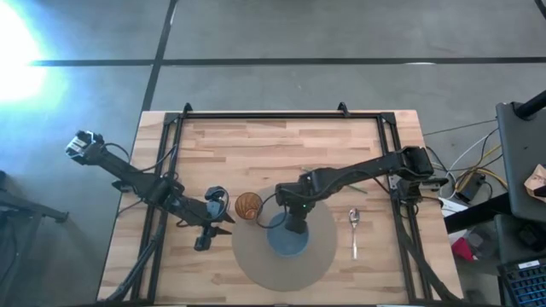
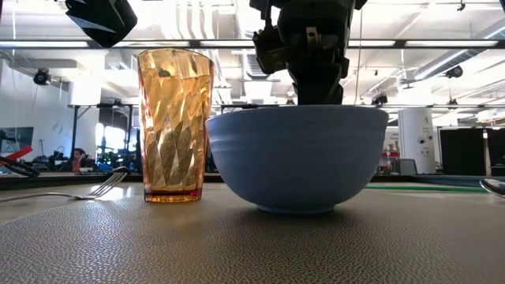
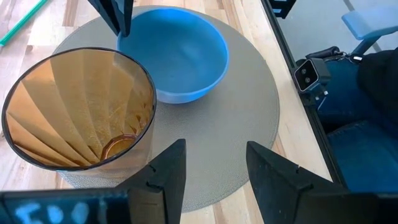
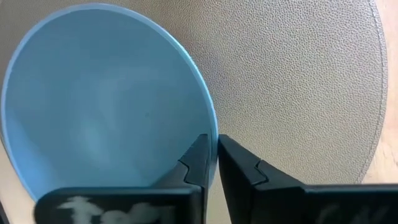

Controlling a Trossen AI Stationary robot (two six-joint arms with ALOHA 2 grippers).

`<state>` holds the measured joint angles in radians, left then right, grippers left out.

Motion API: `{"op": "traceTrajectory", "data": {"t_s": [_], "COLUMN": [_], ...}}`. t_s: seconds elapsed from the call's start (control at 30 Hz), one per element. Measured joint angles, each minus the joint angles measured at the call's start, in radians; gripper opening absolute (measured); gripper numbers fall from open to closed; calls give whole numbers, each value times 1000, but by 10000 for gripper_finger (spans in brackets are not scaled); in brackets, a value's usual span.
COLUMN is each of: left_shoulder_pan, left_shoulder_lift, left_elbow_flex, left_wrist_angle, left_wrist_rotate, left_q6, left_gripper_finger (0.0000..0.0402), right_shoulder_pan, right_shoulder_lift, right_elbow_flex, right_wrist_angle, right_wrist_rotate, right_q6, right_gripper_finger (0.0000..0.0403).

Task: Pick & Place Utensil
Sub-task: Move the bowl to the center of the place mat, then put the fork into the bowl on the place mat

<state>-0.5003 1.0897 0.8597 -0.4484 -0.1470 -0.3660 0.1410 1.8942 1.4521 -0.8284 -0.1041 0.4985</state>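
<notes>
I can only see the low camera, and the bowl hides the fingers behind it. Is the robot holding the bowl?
Observer: Yes. The wrist camera shows the right gripper pinching the rim of the bowl, one finger inside and one outside.
Operator: What is the other arm doing?
Observer: The left gripper is open and empty, with the glass right in front of it.
Operator: Where is the spoon?
Observer: From above, the spoon lies on the wooden table, to the right of the round mat and not touching it.
</notes>
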Motion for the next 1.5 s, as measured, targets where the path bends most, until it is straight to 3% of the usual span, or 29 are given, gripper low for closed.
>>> {"op": "traceTrajectory", "data": {"t_s": [0.47,0.7,0.97,1.17,1.5], "left_shoulder_pan": [0,0,1,2,2], "left_shoulder_lift": [0,0,0,0,0], "left_elbow_flex": [0,0,0,0,0], "left_wrist_angle": [0,1,3,-3,-5], "left_wrist_rotate": [0,0,-10,-12,53], "left_q6": [0,-6,-18,-153,-132], "left_gripper_finger": [159,159,159,159,159], "right_shoulder_pan": [-2,-2,-2,-1,23], "right_shoulder_lift": [0,-13,-100,-212,-414], "right_elbow_flex": [4,27,27,1,-109], "right_wrist_angle": [-23,-93,-114,-116,-113], "right_wrist_rotate": [51,48,51,61,191], "right_q6": [-9,-98,-155,-170,-130], "right_gripper_finger": [121,148,150,138,122]}}
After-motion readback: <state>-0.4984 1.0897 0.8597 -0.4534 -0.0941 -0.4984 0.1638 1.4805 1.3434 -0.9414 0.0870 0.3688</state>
